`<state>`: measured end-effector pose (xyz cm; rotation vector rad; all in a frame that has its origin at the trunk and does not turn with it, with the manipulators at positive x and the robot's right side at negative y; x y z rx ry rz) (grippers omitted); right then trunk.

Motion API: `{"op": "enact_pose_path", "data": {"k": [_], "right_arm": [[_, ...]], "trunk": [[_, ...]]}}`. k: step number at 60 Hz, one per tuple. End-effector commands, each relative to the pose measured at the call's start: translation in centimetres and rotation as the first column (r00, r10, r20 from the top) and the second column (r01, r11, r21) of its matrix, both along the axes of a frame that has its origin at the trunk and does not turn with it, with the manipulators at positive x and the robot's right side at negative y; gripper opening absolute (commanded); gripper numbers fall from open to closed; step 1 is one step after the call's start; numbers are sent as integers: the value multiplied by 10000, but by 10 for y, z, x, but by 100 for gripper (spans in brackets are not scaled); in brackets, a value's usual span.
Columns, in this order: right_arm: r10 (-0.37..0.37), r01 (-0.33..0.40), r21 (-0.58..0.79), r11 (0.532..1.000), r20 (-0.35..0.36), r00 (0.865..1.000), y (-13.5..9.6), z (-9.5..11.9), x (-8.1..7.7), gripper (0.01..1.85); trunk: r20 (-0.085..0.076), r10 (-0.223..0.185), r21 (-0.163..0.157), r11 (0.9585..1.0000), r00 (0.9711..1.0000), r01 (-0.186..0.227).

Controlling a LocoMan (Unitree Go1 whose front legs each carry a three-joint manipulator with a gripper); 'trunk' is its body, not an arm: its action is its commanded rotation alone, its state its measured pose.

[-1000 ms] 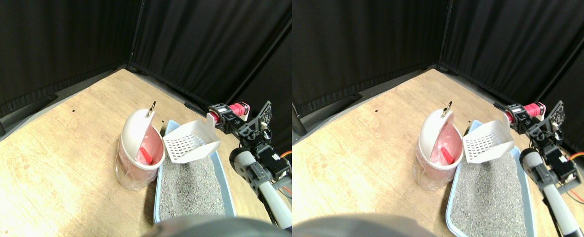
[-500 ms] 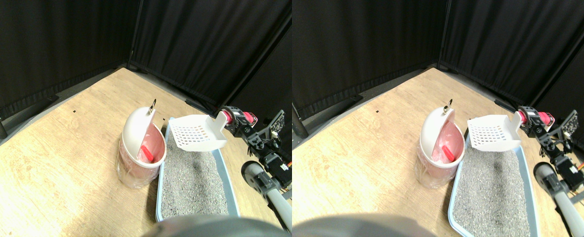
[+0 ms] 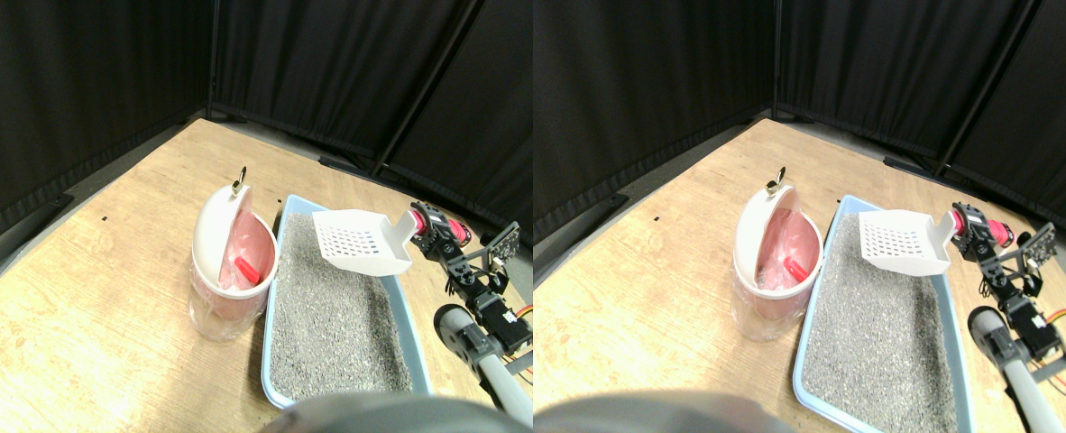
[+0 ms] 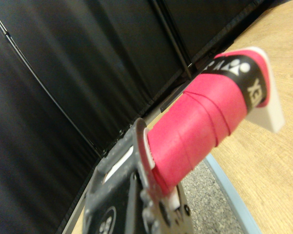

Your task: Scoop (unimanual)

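- From my remote station: a light wood-grain floor (image 3: 91,298) fills the work area, walled at the back and sides by black curtains (image 3: 335,81) that meet in a corner, with dark poles running up between the panels.
- A pale blue litter tray (image 3: 273,298), full of grey granules, lies on the floor; just beside it stands a white swing-lid bin (image 3: 226,262) with a pink liner, and a red object (image 3: 247,269) shows inside its opening.
- My right gripper (image 3: 434,236) holds the white slotted litter scoop (image 3: 359,241) up in the air over the tray's far end, clear of the granules, its basket pointing toward the bin.
- On the wrist camera the scoop's handle, wrapped in pink tape (image 4: 200,131), runs out from the dark jaw frame; I cannot tell how the jaws stand.
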<state>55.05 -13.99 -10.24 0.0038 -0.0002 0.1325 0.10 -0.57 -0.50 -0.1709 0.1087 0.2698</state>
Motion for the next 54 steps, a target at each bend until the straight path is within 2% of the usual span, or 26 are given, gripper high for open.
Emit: {"op": "enact_pose_path", "data": {"k": [1,6,14,19,25,39,43,54], "right_arm": [[-108,89,382,9992,505,9987,2,4,-1,5],[-410,381,672,9970,434,9982,-6,-2,-6,5],[-460,427,933,9947,333,9984,-19,-13,-13,5],[-463,436,942,9946,258,9986,-26,-18,-17,5],[-810,777,1210,9896,225,9965,-32,-24,-22,5],[-1117,1116,1591,9809,-84,9937,-38,-37,-32,5],[-1380,1417,1553,9777,-347,9898,-39,-41,-36,5],[-1449,1526,1702,9735,-567,9878,-42,-53,-42,5]], "trunk": [[81,-416,-172,9990,9991,418],[35,-601,-106,9981,9982,601],[-8,-922,-17,9957,9957,922],[-6,-1083,29,9941,9941,1083],[-12,-1221,39,9925,9925,1221],[-42,-1281,72,9917,9917,1282],[-78,-1303,62,9914,9914,1304],[-92,-1319,88,9912,9912,1320]]}}
